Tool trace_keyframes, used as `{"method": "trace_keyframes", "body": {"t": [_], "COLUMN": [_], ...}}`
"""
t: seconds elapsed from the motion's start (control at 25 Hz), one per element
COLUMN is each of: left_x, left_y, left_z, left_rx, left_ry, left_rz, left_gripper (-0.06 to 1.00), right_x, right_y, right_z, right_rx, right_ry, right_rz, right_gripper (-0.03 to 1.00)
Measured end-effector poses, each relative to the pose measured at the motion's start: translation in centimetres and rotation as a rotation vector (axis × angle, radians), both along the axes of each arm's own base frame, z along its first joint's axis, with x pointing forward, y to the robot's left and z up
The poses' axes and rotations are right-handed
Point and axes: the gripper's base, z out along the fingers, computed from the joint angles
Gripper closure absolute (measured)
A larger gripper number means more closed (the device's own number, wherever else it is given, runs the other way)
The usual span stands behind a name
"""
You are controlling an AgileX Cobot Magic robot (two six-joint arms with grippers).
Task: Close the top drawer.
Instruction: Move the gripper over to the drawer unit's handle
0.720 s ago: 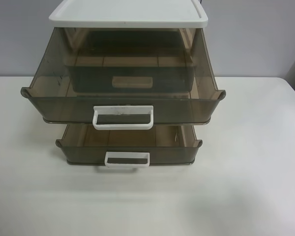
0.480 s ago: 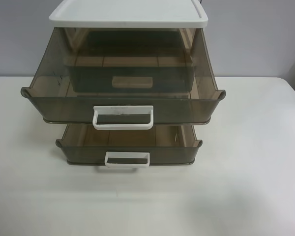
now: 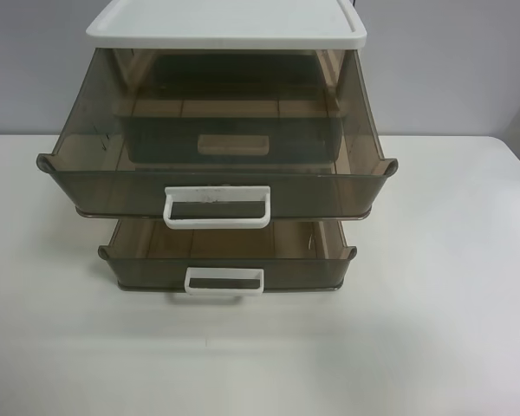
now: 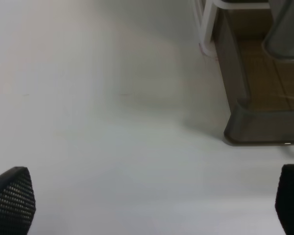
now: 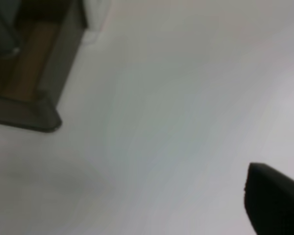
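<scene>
Pushing, not gripping, looks right to me: top drawer (image 3: 217, 184) sits directly under the white lid (image 3: 225, 24), pulled well out fwd of it, w/ its scuffed white handle (image 3: 216, 207) at front centre. Thin smoky plastic, seems near-empty, so prob light, slick on its runners and a bit flexy. It's wide, so I'd guess an off-centre shove racks it; contact goes on the front panel at the handle. Unit may skate on the surface (image 3: 433, 286). Left pincer (image 4: 152, 205) and right pincer (image 5: 132, 210) are both spread wide, holding nothing, high over bare surface.
</scene>
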Motion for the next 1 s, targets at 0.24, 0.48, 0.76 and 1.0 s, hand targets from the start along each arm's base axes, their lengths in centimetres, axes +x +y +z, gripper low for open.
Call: {"method": "trace_keyframes", "body": {"t": [0.24,0.48,0.76,1.0], "left_x": [0.0,0.0,0.0,0.0], "left_y": [0.0,0.0,0.0,0.0], "left_z": [0.0,0.0,0.0,0.0], "left_rx": [-0.001,-0.001,-0.001,-0.001], "left_ry": [0.0,0.0,0.0,0.0], "left_rz": [-0.001,-0.001,-0.001,-0.001], "left_gripper": [-0.05,-0.05,-0.05,-0.05], "right_x": [4.4,8.3,9.9,9.3], "right_y": [2.9,8.9,17.7,23.5], "right_z": [3.1,3.2,2.3,0.8], "right_rx": [-0.017,-0.123,-0.19,-0.254], "right_ry": [0.06,0.155,0.197,0.213], "right_rz": [0.26,0.547,0.789,0.93], "right_gripper": [-0.03,-0.03,-0.03,-0.03]}}
